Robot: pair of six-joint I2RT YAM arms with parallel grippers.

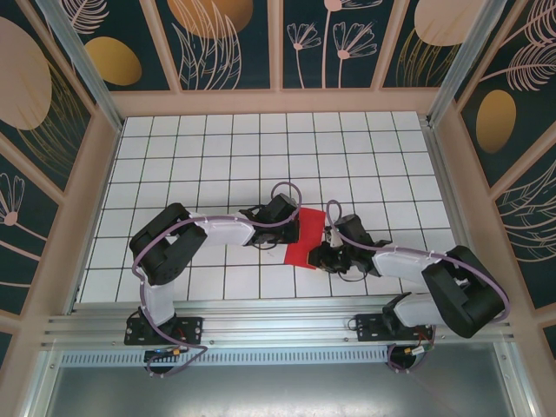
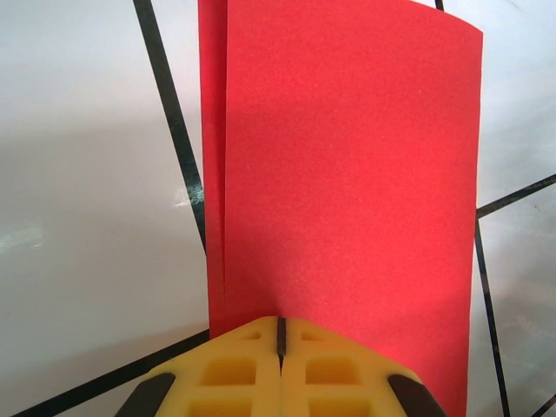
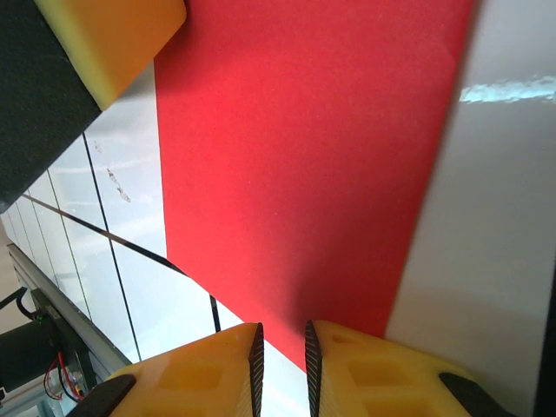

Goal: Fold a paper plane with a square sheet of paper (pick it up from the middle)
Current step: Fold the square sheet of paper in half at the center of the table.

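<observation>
The square sheet of paper (image 1: 306, 239) is bright red and lies flat on the white grid table between the two arms. It is doubled over into a rectangle, with two layers showing along its left edge (image 2: 347, 156); no paper plane shape is in view. My left gripper (image 1: 291, 228) is shut, and its yellow tips (image 2: 281, 334) rest at the paper's near edge. My right gripper (image 1: 323, 256) hovers at the opposite side. Its jaws (image 3: 281, 347) stand a narrow gap apart over the paper's edge (image 3: 304, 156), with nothing clamped between them.
The left gripper's yellow finger (image 3: 113, 43) shows at the top left of the right wrist view. A metal rail (image 1: 278, 323) runs along the table's near edge. Patterned walls (image 1: 278, 52) enclose the back and sides. Bare white tiles (image 1: 261, 148) stretch behind the paper.
</observation>
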